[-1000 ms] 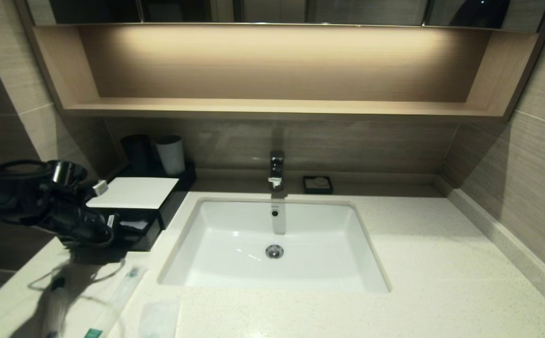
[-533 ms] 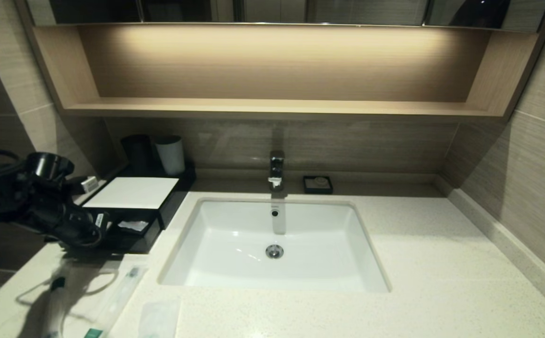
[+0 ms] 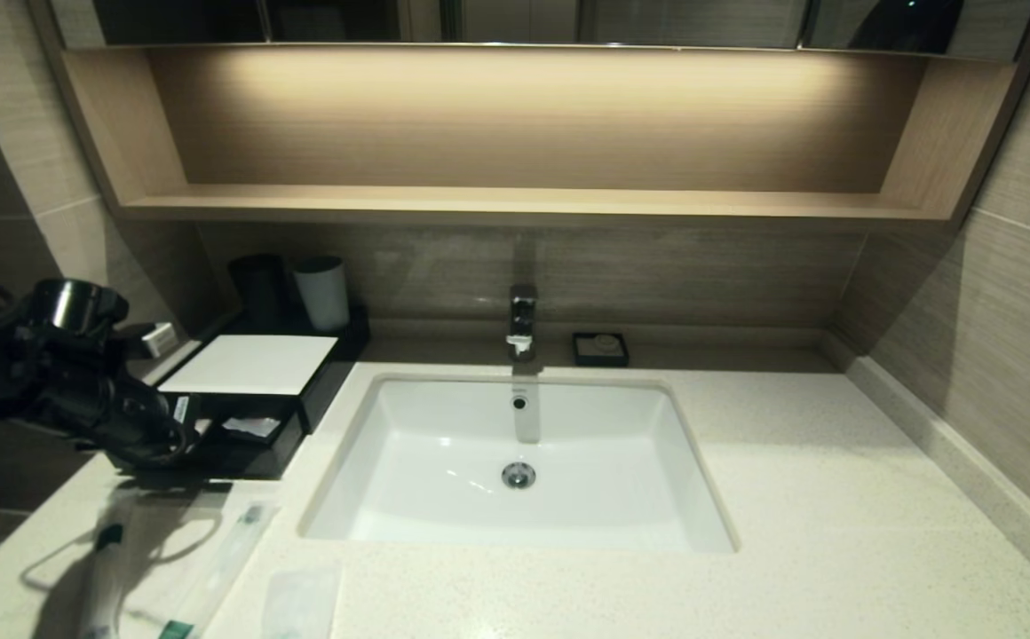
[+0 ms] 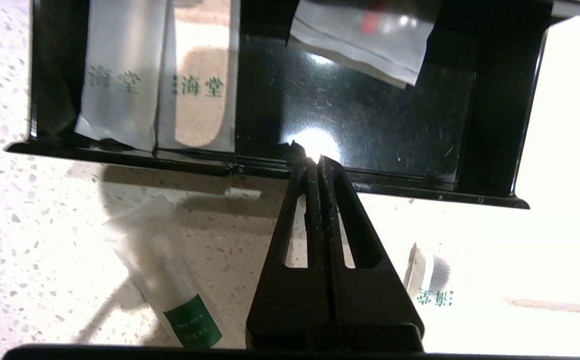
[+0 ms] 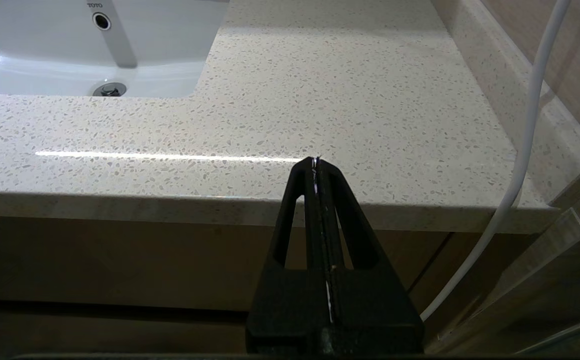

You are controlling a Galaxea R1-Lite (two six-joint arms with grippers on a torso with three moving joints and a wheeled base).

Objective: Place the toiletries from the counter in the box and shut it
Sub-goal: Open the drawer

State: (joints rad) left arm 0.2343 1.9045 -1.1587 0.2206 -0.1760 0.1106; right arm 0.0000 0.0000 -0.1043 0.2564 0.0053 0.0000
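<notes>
Leave the right gripper (image 5: 316, 161) parked off the counter's (image 3: 835, 497) front edge at 5 o'clock, pressed shut on nothing. Spread the left gripper (image 4: 318, 160), also shut and empty at the lip of the box's (image 3: 249, 364) open drawer (image 4: 370, 120). Then drop toward 7 o'clock onto the toiletries (image 3: 231, 550) and pinch one sachet (image 4: 180, 295) across its width.
</notes>
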